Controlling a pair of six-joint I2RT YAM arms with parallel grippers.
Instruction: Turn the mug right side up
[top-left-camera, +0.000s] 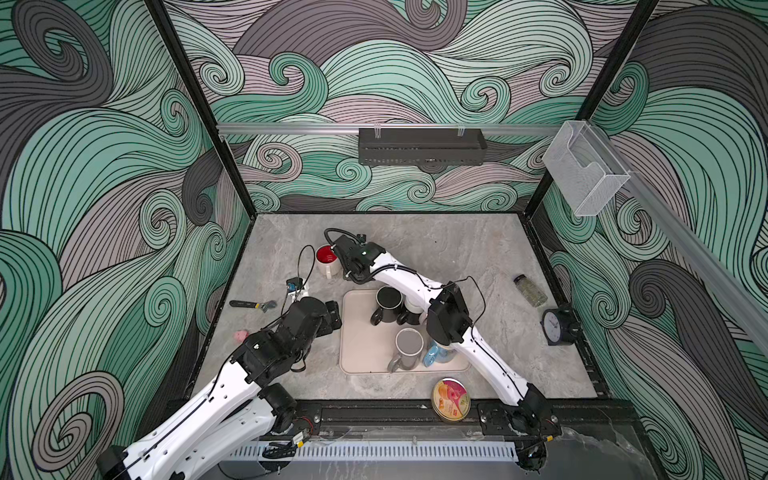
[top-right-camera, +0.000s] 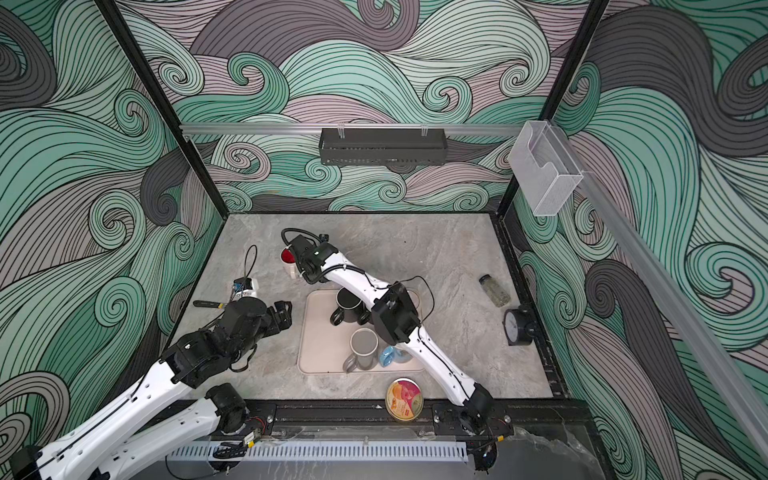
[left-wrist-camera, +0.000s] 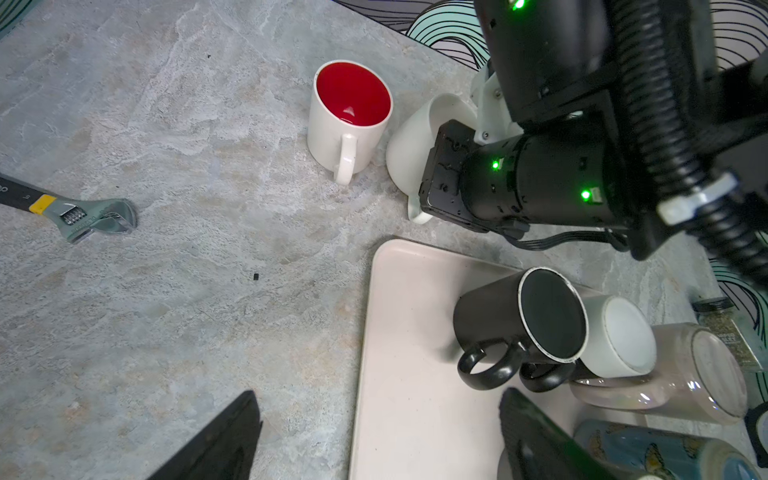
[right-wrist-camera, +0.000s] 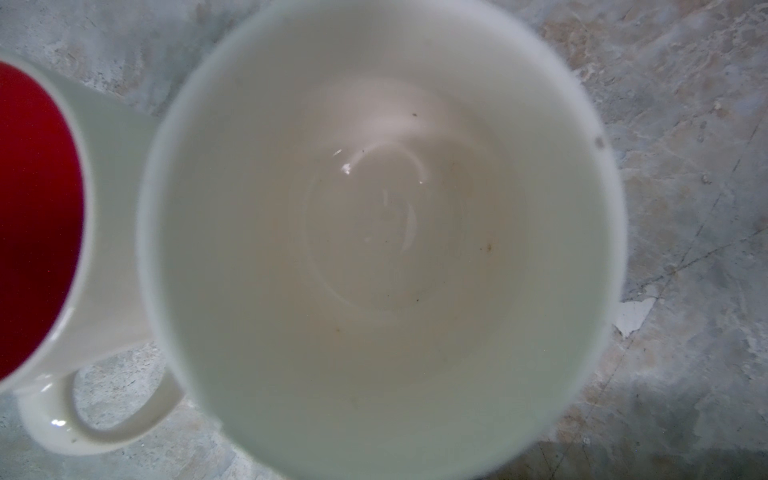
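Across the grey stone-look desk I judge the turn mostly done. The beige tray sits mid-desk, and the white mug I am working is off it, toward the back, just beside a red-lined mug that stands upright on the desk. The right wrist view looks straight down into the white mug's bare interior, so its mouth now faces up. In the left wrist view, though, it leans, and I cannot tell whether its base is on the desk. The right tool is pressed together. I take it to be pinching the white mug, though the contact is hidden behind the tool's body. What is left, as I read it, is to level the mug, set it down flat and let go.

The left tool is spread wide and empty, hanging over the desk just left of the tray. On the tray a black mug stands bottom-up, close against other cups that I cannot sort with confidence.

For writing, the round tin at the front shows fruit artwork and a small red patch, too small to read. The clock shows a white dial with no legible figures. The wrench carries a yellow band and faint marks on its black handle that I cannot make out. The jar has no readable label.
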